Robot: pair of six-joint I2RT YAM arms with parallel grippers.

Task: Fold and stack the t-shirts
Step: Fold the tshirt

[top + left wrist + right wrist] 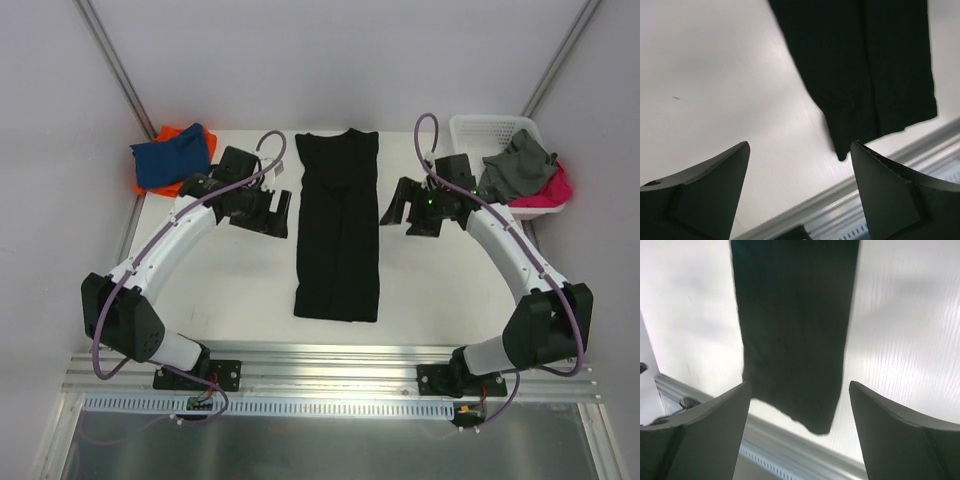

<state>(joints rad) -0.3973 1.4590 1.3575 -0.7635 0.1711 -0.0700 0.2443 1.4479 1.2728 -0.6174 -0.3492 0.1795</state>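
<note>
Left pincer and right pincer both spread wide, empty. Black tee mid-frame looks light and floppy; I'd pinch its bottom-edge corners.

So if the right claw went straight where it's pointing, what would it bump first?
Probably the black t-shirt: it shows between the open fingers of the right gripper, though depth is unclear.

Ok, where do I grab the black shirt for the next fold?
Probably its two near corners, left hand from the left, right hand from the right: the black shirt lies flat as a long narrow strip between both open hands.
</note>
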